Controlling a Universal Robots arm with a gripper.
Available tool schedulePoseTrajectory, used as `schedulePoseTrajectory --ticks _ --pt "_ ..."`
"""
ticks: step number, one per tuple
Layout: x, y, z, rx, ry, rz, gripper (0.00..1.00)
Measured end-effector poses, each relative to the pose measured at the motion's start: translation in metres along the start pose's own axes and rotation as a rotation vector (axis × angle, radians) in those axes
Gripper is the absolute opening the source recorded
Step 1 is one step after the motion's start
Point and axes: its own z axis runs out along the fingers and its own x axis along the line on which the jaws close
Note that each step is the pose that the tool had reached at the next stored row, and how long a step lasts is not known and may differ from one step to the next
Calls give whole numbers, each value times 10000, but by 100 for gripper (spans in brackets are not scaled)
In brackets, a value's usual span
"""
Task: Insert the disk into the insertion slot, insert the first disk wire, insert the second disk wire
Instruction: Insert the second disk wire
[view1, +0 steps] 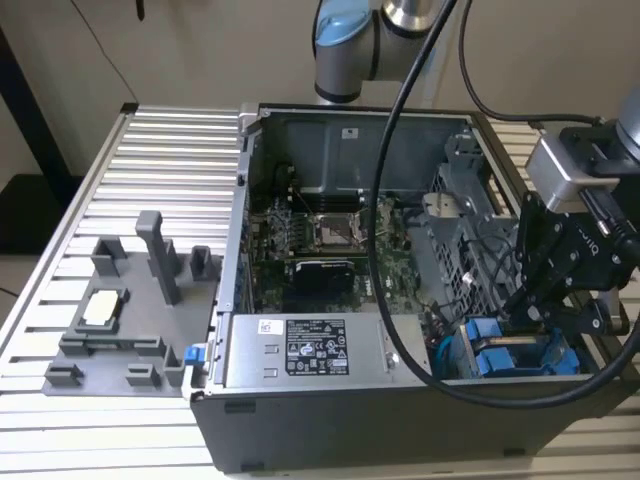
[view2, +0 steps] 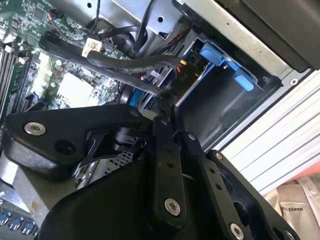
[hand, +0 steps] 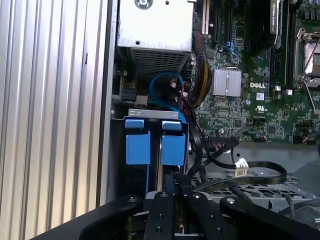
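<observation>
Fingers: your gripper (view2: 164, 102) is pinched shut on a black disk wire (view2: 125, 67) at its connector end, right against the disk (hand: 172, 145). Disk: blue-framed, already seated in the insertion slot (hand: 152, 114). Surroundings: open computer case (view1: 300, 400) on a ribbed aluminium table (view1: 150, 180), motherboard (view1: 330, 250) nearby.

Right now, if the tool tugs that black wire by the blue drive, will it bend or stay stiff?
The black wire probably bends easily: it already curves in a loop across the case. It looks thin, so likely light. The tool sits at its end, which may spring sideways.
</observation>
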Motion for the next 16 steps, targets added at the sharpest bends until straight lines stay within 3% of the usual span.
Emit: schedulePoseTrajectory --ticks 16 --pt "-5 -27 52 1 -35 -3 16"
